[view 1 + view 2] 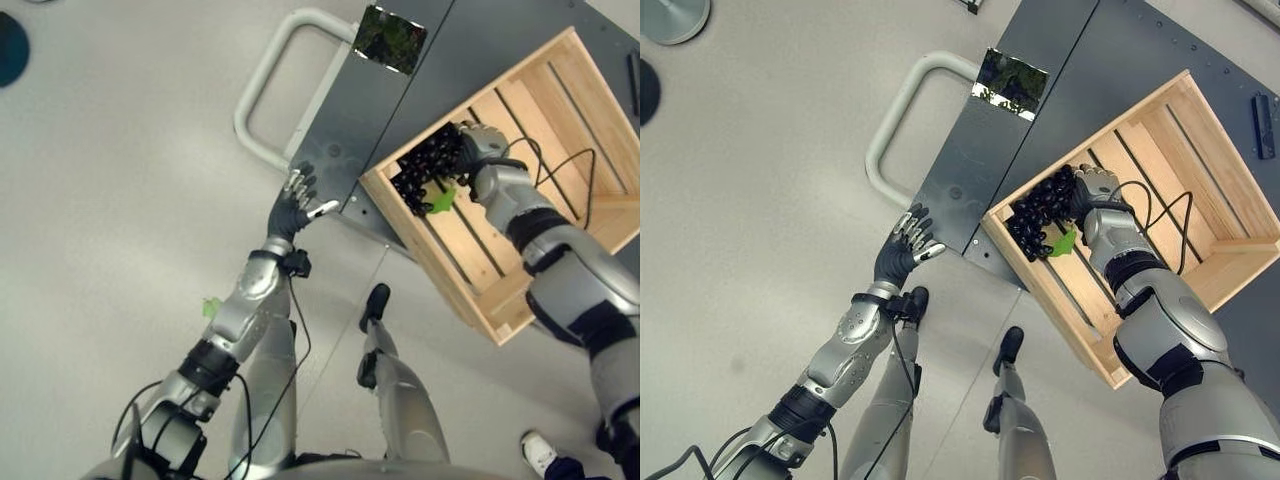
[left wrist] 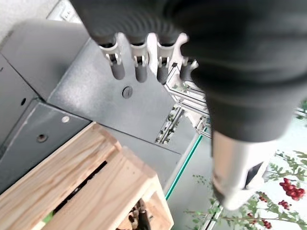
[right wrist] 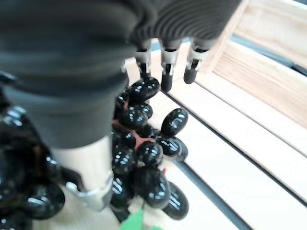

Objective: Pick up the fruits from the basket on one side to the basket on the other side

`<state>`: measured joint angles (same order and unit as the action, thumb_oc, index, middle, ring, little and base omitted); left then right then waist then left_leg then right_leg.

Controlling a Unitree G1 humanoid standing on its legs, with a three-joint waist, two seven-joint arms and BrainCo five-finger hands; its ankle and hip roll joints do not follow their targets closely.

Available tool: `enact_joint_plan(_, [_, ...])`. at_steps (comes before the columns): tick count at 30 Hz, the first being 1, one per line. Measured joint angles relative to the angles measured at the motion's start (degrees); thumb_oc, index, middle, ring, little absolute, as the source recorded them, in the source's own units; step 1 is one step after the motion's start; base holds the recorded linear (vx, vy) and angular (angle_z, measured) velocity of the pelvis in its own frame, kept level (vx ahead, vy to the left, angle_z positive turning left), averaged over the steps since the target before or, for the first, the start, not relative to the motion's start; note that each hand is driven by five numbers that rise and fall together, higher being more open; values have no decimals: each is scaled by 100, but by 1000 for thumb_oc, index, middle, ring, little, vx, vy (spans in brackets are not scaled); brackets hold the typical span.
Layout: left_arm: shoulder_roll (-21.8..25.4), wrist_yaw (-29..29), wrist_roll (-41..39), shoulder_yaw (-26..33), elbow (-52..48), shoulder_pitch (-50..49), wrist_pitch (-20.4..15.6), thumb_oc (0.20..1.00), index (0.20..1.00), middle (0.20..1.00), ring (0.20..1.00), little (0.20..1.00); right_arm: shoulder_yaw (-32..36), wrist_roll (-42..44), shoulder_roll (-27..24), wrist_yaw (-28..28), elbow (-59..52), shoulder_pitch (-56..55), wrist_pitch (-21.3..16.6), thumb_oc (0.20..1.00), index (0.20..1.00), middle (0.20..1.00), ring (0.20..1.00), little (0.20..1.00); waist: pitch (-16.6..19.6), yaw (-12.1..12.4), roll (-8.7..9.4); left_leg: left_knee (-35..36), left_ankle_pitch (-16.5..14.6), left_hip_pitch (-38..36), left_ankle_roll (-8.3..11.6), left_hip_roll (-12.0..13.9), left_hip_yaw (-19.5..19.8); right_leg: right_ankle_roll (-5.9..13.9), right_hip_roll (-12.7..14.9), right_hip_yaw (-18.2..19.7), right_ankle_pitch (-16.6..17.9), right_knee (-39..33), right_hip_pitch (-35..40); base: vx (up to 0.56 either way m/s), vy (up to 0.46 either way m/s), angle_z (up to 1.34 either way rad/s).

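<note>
Fingers (image 3: 166, 79) touching black grapes (image 3: 144, 158)

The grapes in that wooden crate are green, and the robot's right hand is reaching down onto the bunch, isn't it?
Not quite: the grapes are black and glossy, as the right wrist view shows; only a small leaf beside them is green. The rest holds: they lie in the wooden crate, and the right hand is reaching down onto the bunch.

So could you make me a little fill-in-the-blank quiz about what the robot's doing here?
1. The right hand reaches into a wooden ____.
2. Under its fingers lies a bunch of dark ____.
3. The crate rests on a grey metal ____.
4. The left hand, fingers straight, holds ____.

Missing: crate; grapes; platform; nothing
</note>
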<state>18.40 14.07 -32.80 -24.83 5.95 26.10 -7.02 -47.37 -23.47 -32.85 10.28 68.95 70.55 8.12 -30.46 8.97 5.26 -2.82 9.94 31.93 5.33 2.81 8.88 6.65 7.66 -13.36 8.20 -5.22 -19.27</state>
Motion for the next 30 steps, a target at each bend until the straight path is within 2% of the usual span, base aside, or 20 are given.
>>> enact_joint_plan(5, [-68, 5, -4, -92, 0, 43, -3, 1000, 1000, 1000, 1000, 1000, -34, -400, 252, -7, 375, 19, 134, 1000, 1000, 1000, 1000, 1000, 5, 30, -6, -14, 5, 6, 6, -35, 109, 19, 6, -44, -51, 0, 67, 15, -13, 11])
enact_joint_plan(8, [-151, 11, -7, -145, 3, 88, -3, 1000, 1000, 1000, 1000, 1000, 293, -388, 430, 24, 509, -30, 234, 1000, 1000, 1000, 1000, 1000, 9, 61, -13, -19, 4, 11, 7, -55, 166, 23, 11, -88, -70, 0, 97, 10, 4, 9])
enact_joint_plan(9, [-193, 21, -9, -179, 22, 128, -2, 1000, 1000, 1000, 1000, 1000, 807, -81, 541, 126, 535, -119, 236, 1000, 1000, 1000, 1000, 1000, 23, 92, -31, -23, 3, 19, 9, -67, 187, 26, 18, -108, -79, 1, 98, 23, 7, 9])
enact_joint_plan(11, [-224, 39, -10, -226, 22, 161, -3, 1000, 1000, 1000, 1000, 1000, 926, 252, 551, 300, 540, -225, 233, 1000, 1000, 1000, 1000, 1000, 76, 120, -54, -35, -11, 71, 27, -83, 217, 32, 26, -132, -84, 1, 64, 7, 19, 8])
enact_joint_plan(12, [-244, 73, -34, -250, 24, 163, -3, 1000, 1000, 1000, 1000, 1000, 1314, 689, 594, 460, 478, -340, 213, 1000, 1000, 1000, 1000, 1000, 94, 136, -53, -35, -7, 84, 22, -95, 219, 37, 35, -132, -88, 0, 54, -1, 31, 4])
enact_joint_plan(14, [-255, 118, -64, -251, 25, 167, -2, 1000, 1000, 1000, 1000, 1000, 1622, 1306, 674, 704, 401, -445, 188, 1000, 1000, 1000, 1000, 1000, 99, 131, -56, -33, -5, 87, 18, -109, 220, 43, 50, -133, -92, 0, 48, 0, 0, 0])
enact_joint_plan(18, [-256, 185, -65, -270, 119, 235, -1, 1000, 1000, 1000, 1000, 1000, 1738, 1800, 766, 1017, 231, -563, 106, 1000, 1000, 1000, 1000, 1000, 111, 117, -71, -32, -8, 108, 19, -103, 220, 41, 48, -117, -93, 1, 10, 7, 20, -4])
enact_joint_plan(19, [-265, 189, -64, -272, 227, 317, 4, 1000, 1000, 1000, 1000, 1000, 1716, 1800, 764, 1027, 189, -572, 117, 382, 382, 382, 382, 382, 123, 104, -87, -34, -8, 124, 19, -101, 218, 41, 49, -116, -93, 1, -5, 0, 0, 0])
enact_joint_plan(20, [-261, 202, -64, -271, 250, 314, 4, 1000, 1000, 1000, 1000, 1000, 1659, 1794, 760, 1027, 56, -616, 117, 200, 200, 200, 200, 200, 155, 67, -90, -34, -8, 152, 19, -102, 218, 41, 49, -114, -93, 1, -27, 0, 0, 0])
enact_joint_plan(23, [-237, 265, -65, -278, 270, 331, 4, 1000, 1000, 1000, 1000, 1000, 1606, 1785, 727, 1027, -152, -698, 71, 200, 200, 200, 200, 200, 191, -23, -105, -35, -5, 181, 15, -103, 210, 41, 51, -100, -92, 1, -72, 5, -3, -2])
enact_joint_plan(30, [-259, 305, -65, -319, 270, 372, 3, 1000, 1000, 1000, 1000, 1000, 1589, 1734, 634, 1026, -175, -708, 36, 200, 200, 200, 200, 200, 203, -27, -128, -31, -7, 188, 18, -97, 206, 38, 48, -97, -95, 1, -83, 3, -3, 0])
